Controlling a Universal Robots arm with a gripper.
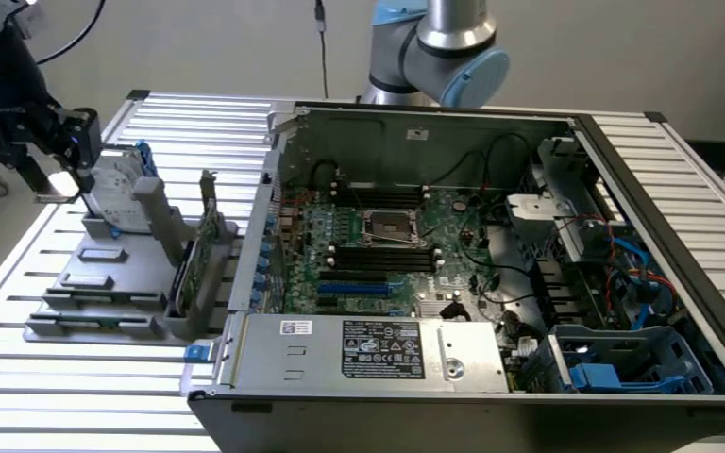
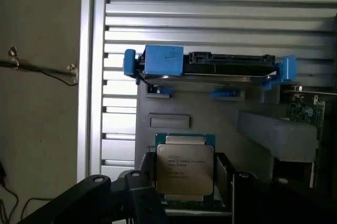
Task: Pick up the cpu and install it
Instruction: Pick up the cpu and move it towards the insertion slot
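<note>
Cpu [image 2: 184, 167] clamped between gripper [image 2: 185, 184] fingers, held above grey holder [image 2: 210, 113], hard drive [image 2: 221, 69] nearby.

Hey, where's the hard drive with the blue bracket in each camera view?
Exterior view: the hard drive stands on edge at the back of the grey rack, at the exterior view's left.
Wrist view: the hard drive is seen edge-on, across the grey rack from the cpu.
Shared landmark: the grey rack.
</note>
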